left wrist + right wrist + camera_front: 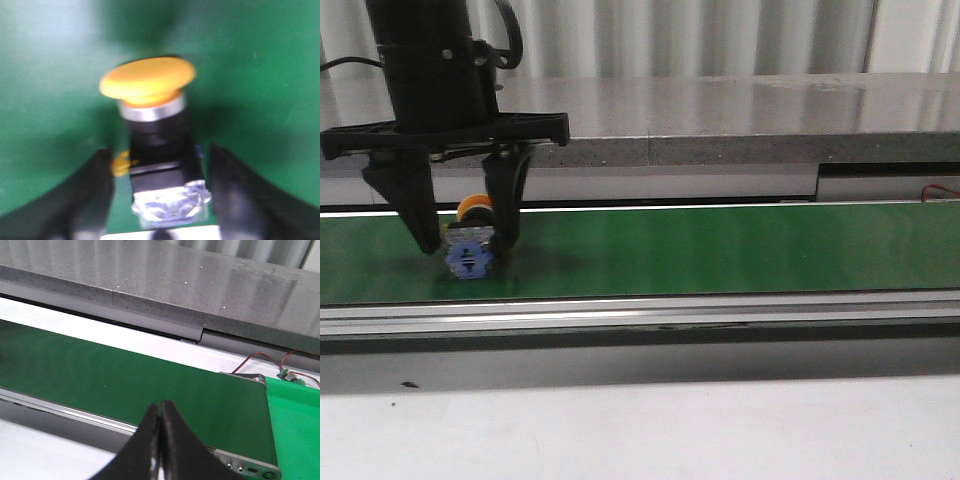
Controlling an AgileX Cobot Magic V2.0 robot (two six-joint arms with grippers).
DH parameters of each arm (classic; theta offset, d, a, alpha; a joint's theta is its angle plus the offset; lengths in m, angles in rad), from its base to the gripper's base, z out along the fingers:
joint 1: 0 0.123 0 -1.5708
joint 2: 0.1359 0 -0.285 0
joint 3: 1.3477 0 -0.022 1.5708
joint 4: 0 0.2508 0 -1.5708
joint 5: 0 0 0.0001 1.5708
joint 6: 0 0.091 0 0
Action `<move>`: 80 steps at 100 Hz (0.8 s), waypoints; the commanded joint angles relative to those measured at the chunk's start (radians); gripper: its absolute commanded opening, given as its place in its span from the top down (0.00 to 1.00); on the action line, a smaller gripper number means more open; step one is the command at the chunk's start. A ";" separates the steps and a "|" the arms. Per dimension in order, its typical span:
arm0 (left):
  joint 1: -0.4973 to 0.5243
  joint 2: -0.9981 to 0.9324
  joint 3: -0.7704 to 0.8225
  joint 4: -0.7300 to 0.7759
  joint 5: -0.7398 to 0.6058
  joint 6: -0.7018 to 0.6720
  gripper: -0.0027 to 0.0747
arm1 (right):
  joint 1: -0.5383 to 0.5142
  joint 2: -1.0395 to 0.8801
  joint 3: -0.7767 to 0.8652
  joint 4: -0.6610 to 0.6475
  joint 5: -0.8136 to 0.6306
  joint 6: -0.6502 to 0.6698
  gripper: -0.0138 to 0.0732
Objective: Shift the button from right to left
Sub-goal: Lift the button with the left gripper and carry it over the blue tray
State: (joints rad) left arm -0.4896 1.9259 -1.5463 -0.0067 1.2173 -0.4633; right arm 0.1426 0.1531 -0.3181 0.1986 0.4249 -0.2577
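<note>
The button lies on its side at the left end of the green belt, orange cap toward the back, blue-grey body toward the front edge. The left gripper straddles it with its jaws apart; in the left wrist view a sliver of green shows between each finger and the button's body, though that picture is blurred and contact cannot be ruled out. The belt runs clear and bare to the right of the button, bounded by a metal rail in front and a grey ledge behind. The right gripper is held back in front of the belt, pointing nearly level, with its jaws pressed together, holding nothing. The left arm's upper part is cut off.
</note>
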 commanded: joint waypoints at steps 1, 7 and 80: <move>-0.008 -0.042 -0.029 0.000 0.030 -0.012 0.72 | 0.003 0.008 -0.024 0.006 -0.078 -0.012 0.92; -0.008 -0.044 -0.032 0.013 0.023 -0.012 0.79 | 0.003 0.008 -0.024 0.006 -0.078 -0.012 0.92; 0.267 -0.194 -0.082 0.066 0.048 0.234 0.80 | 0.003 0.008 -0.024 0.006 -0.078 -0.012 0.92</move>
State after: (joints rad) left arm -0.2747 1.7946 -1.5976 0.0565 1.2307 -0.2993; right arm 0.1426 0.1531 -0.3181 0.1986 0.4249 -0.2577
